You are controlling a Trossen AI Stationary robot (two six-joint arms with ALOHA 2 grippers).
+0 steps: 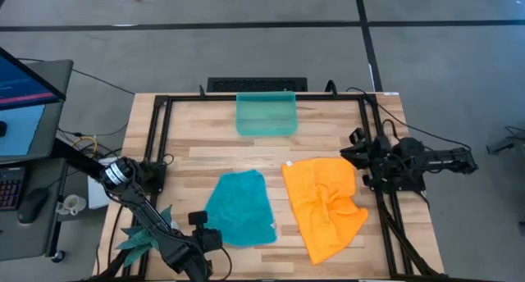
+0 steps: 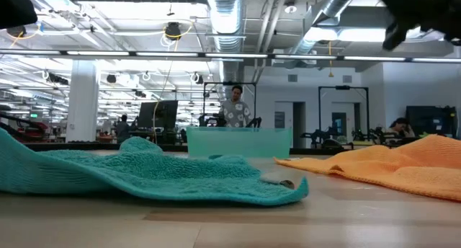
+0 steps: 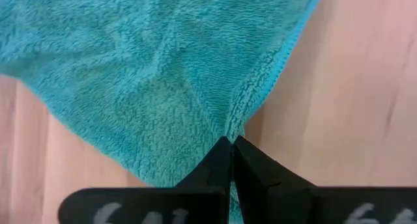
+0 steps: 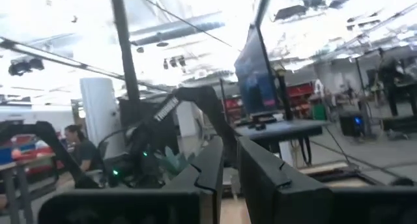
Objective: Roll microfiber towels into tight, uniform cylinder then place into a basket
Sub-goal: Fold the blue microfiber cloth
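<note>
Left claw (image 3: 231,146) pinched closed, low — right claw (image 4: 229,160) raised, slightly parted.

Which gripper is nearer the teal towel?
Left. The left gripper is shut on the teal towel's near edge; the right gripper is beyond the orange towel, holding nothing.

It was a large open robotics lab or industrial workspace. In the low view, exposed ducts (image 2: 223,17) and strip lights (image 2: 180,55) ran along the top, with people (image 2: 235,109) at other workstations mid-frame. In the high view, a grey concrete floor (image 1: 246,3) surrounded the wooden table (image 1: 189,151), with a monitor (image 1: 20,81) at left.
</note>
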